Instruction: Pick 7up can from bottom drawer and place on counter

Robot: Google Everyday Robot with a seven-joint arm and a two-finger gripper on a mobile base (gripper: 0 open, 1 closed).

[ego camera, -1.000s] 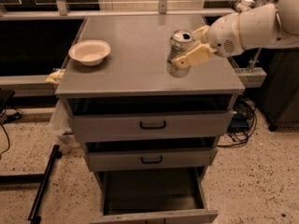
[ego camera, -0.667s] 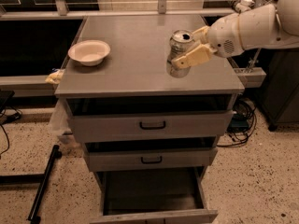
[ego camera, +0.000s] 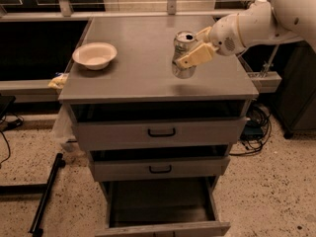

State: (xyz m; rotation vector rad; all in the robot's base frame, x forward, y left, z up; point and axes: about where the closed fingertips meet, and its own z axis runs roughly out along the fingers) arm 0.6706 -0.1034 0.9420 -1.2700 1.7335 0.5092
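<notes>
At the far left edge of the counter (ego camera: 148,58), a small yellowish object (ego camera: 58,81) is lying just off the corner. A cream bowl (ego camera: 95,55) is sitting upright on the counter's left part, well apart from everything else.

Below, in the middle of the frame, the two upper drawers with black handles (ego camera: 161,132) are standing slightly ajar. The bottom drawer (ego camera: 163,228) is hanging pulled well out at the lower edge of the frame, its dark inside showing nothing in it.

Right of centre, the 7up can (ego camera: 183,47) is standing upright over the counter's right part, shiny top and tab facing up. Its base is not touching the surface but hovering above it; a dim reflection is showing on the metal just beneath.

The gripper (ego camera: 189,48) is reaching in from the upper right on the white arm (ego camera: 256,21). Its jaws are closing round the can, one yellow finger (ego camera: 195,57) crossing the front and the other sitting behind the rim, so the can is being held firmly.

By my judgement the picking is done and the placing is under way, nearly at its end. The next move is calling for settling the can flat on the counter, then opening the jaws and drawing back toward the upper right without tipping it.
</notes>
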